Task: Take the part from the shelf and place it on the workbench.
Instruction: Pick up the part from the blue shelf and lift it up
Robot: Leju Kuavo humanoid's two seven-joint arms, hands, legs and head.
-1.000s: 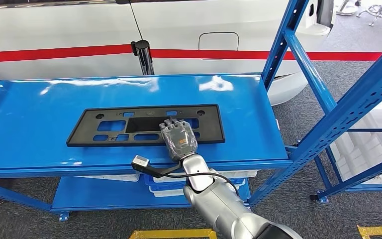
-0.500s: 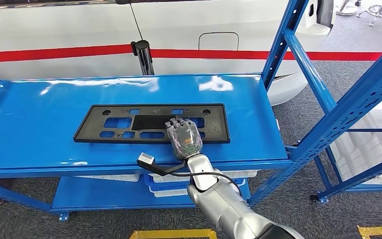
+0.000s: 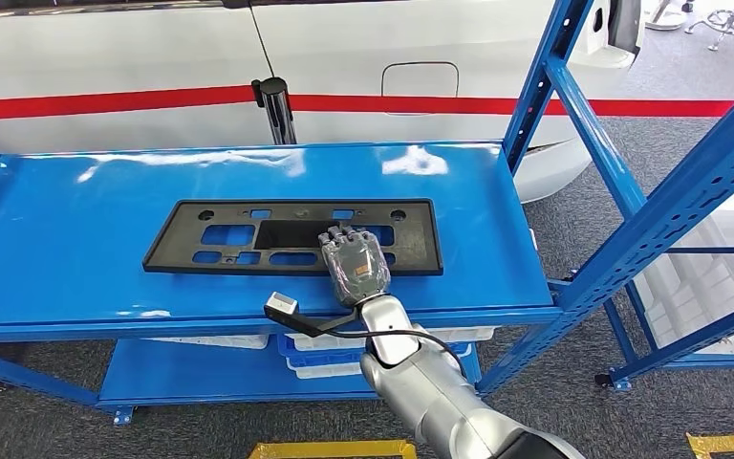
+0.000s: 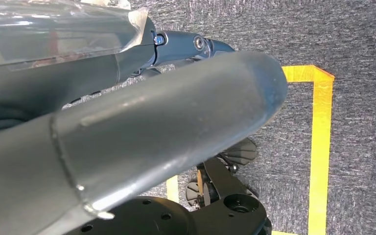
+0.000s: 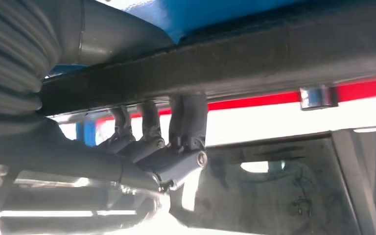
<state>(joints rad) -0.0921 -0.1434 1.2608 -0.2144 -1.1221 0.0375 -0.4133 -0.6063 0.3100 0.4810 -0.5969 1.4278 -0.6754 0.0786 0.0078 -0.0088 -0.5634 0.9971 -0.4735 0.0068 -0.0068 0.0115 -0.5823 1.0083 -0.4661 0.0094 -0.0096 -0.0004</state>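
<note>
Black plastic is the material of the part [image 3: 291,236], a long flat rectangular plate with several rectangular cut-outs, one larger recessed window near its middle and small round holes near its upper corners. It lies flat on the glossy blue shelf [image 3: 76,220], a little right of the centre, with its long side parallel to the front edge. My right hand [image 3: 352,264] rests over the near long edge of the part, toward its right end, with the back of the hand facing up. In the right wrist view my fingers [image 5: 188,117] curl around the dark edge of the part [image 5: 235,63], so I am grasping it there, although I cannot see where my thumb presses. The section of the part under my hand is hidden in the head view. My left hand [image 4: 127,132] hangs above the grey carpet [image 4: 357,58], close to a yellow floor marking [image 4: 319,147]; it is open. Behind the shelf stands a white car body behind a red barrier belt, cut off at the top.
</note>
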